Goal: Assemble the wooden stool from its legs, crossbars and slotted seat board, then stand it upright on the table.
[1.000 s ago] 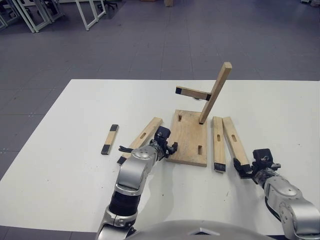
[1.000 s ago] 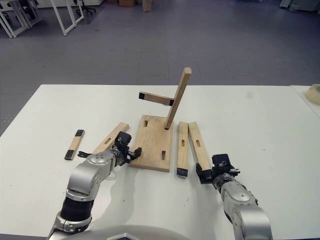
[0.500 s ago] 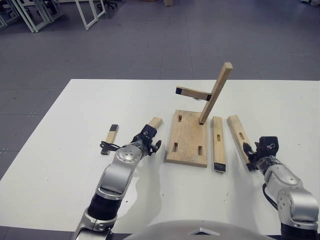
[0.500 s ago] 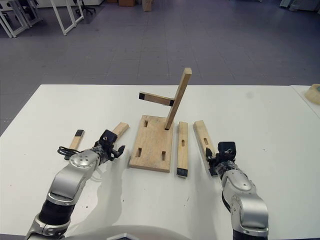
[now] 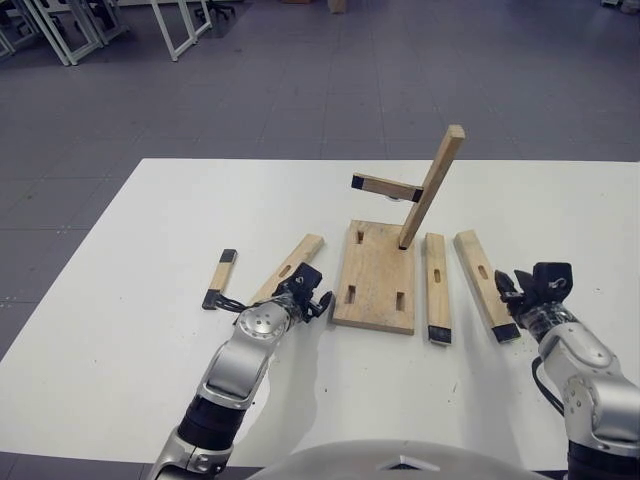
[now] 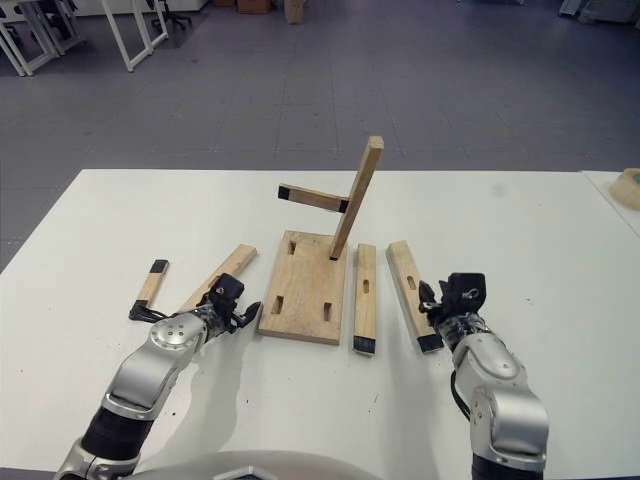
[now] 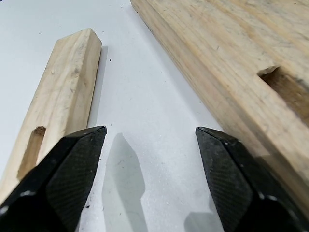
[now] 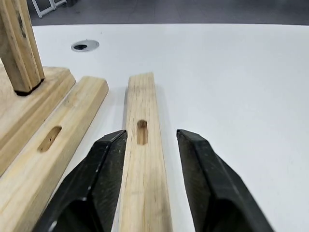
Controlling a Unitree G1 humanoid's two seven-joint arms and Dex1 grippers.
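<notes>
The slotted seat board (image 5: 375,275) lies flat on the white table (image 5: 150,350). One leg (image 5: 432,185) stands tilted in its far right slot, with a crossbar (image 5: 385,186) sticking out to the left. My left gripper (image 5: 313,298) is open over bare table between the board's left edge and a loose leg (image 5: 290,268); in the left wrist view that leg (image 7: 63,111) and the board (image 7: 231,63) flank the open fingers. My right gripper (image 8: 150,134) is open and raised above the outer right leg (image 8: 142,169), level with its slot.
A second loose leg (image 5: 437,285) lies between the seat board and the outer right leg. A short black-tipped crossbar (image 5: 220,277) rests farther left. A round cable port (image 8: 85,46) sits in the tabletop beyond the board.
The outer right leg has shifted to the right, away from its neighbour, and my right gripper now hangs farther along it. My left gripper went from the board's edge toward the left leg.
</notes>
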